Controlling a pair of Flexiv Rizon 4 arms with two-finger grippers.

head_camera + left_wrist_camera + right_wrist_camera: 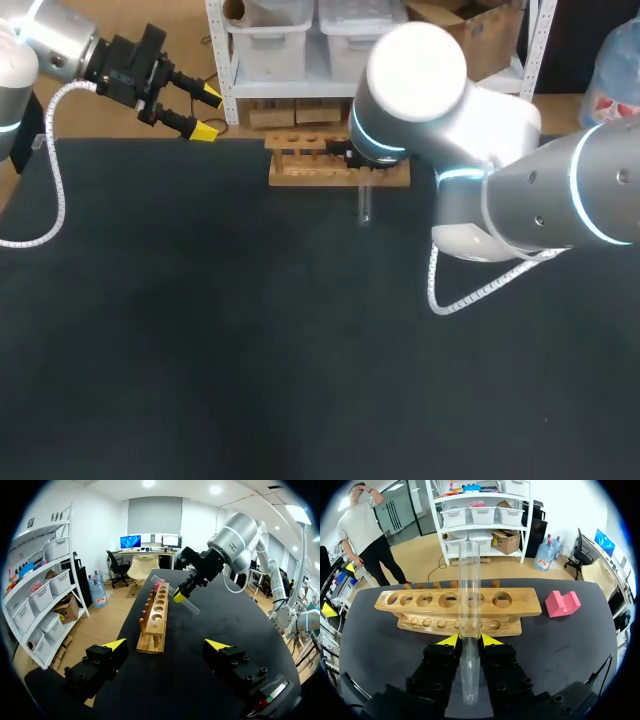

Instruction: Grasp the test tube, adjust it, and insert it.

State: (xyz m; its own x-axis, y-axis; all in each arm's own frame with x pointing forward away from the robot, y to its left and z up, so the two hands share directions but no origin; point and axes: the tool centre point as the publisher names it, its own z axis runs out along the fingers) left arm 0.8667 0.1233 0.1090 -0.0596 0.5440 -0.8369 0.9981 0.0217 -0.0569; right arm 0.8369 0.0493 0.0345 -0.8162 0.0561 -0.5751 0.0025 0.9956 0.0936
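Test tube point(469, 580) grasped in our right gripper point(469, 640), facing the wooden rack point(522, 611); insertion not yet done; left gripper point(166, 645) wide.

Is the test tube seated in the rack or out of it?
Out. The right gripper is shut on the test tube, holding it off the wooden rack; the holes in view are empty.

Black matte table point(200, 350) is sitting under me. White shelf rack point(224, 70) is standing just past its far edge, holding pale bins and a cardboard box point(506, 541). Light wood floor point(105, 625) is running around it. White walls point(100, 525), ceiling lights point(148, 483) shining. Far desk point(145, 552) is carrying two monitors, office chair point(116, 565) sitting beside.
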